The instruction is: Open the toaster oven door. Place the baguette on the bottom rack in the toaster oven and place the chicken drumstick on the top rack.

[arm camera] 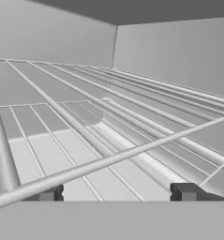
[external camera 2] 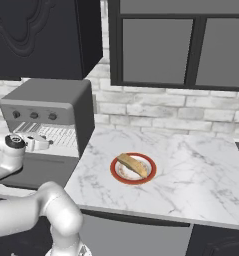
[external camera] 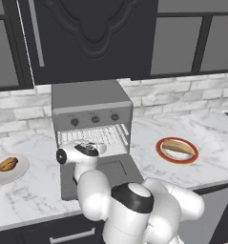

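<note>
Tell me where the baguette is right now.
The baguette lies on a red-rimmed plate on the marble counter, right of the toaster oven in both base views.

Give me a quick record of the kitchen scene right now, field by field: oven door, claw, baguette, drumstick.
toaster oven door: open, folded down flat on the counter
toaster oven: racks visible inside, no food on them
claw: at the oven mouth, jaws apart around a front rack wire, holding no food
baguette: on the red-rimmed plate, right of the oven
chicken drumstick: on the white plate, left of the oven
</note>
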